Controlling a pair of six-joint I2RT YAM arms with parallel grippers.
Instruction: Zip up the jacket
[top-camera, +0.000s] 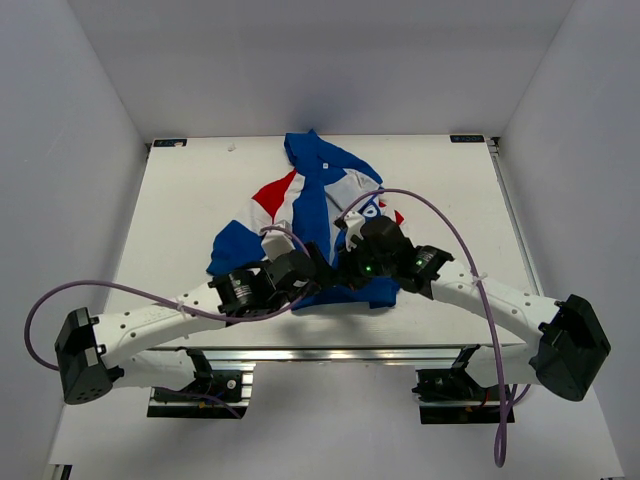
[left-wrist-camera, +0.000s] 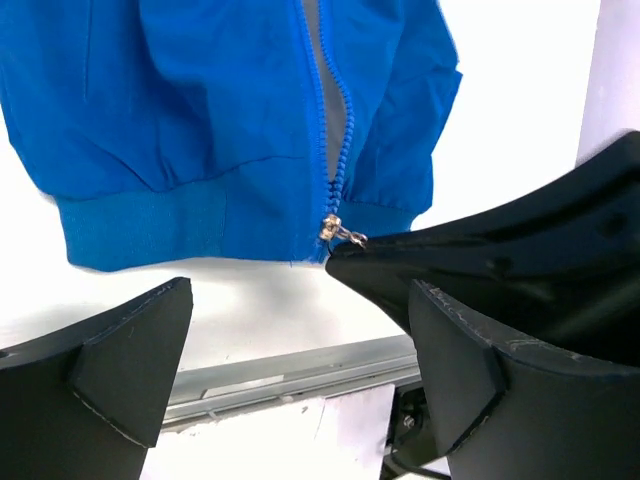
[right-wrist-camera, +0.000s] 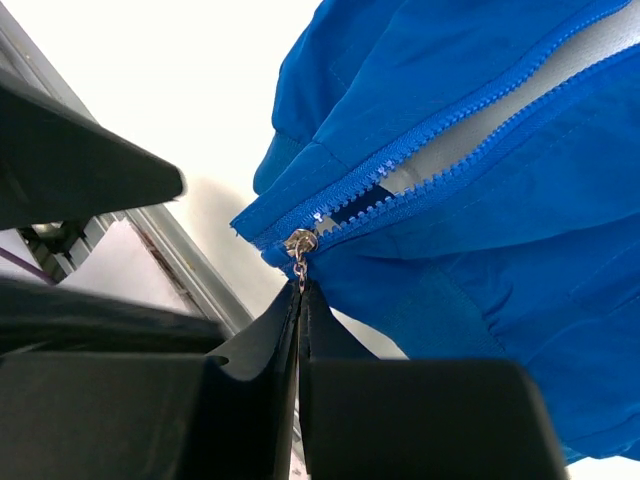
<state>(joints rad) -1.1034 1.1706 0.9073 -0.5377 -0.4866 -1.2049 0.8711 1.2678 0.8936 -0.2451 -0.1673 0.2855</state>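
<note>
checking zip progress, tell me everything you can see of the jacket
The jacket lies spread on the white table, collar away from the arms. Thin royal-blue fabric, red and white chest panels, ribbed hem band. Its front zipper is open, pale lining showing in the gap, the metal zipper pull down at the hem. The right gripper is shut on that pull; the open left gripper hovers by the hem, not touching.

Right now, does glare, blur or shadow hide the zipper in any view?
Top external: even light, soft shadows, jacket hem partly hidden by the arms. Left wrist: table blown out white, zipper pull sharp. Right wrist: same glare, pull crisp, own fingers dark.
</note>
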